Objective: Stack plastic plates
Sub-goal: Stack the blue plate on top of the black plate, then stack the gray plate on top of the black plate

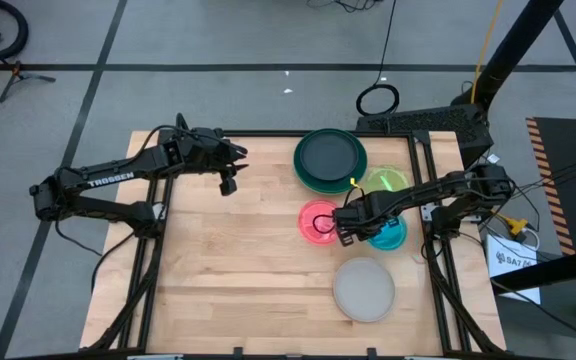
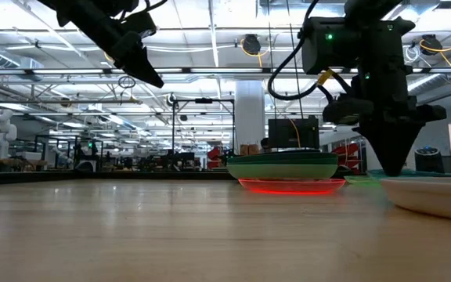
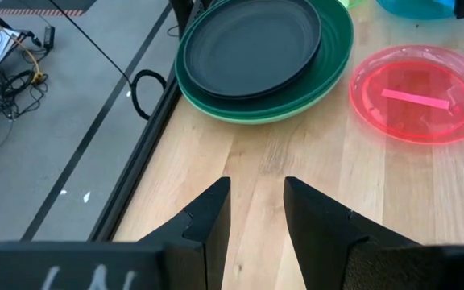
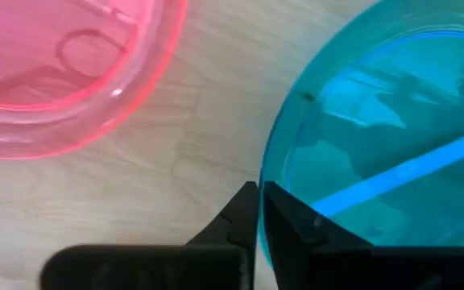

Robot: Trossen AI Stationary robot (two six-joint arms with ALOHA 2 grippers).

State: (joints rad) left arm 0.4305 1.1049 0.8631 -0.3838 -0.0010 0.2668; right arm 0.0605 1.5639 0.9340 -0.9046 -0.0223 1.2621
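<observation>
While white lettering reading TROSSEN marks the left arm, its tool hangs spread above the pale wooden worktop. Low between a translucent pink round plastic plate and a translucent blue one, the right tool sits with fingers pressed together at the blue rim.

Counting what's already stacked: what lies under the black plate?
The black plate sits in a dark green plate, with a lighter green rim beneath it. Anything lower is covered.
</observation>
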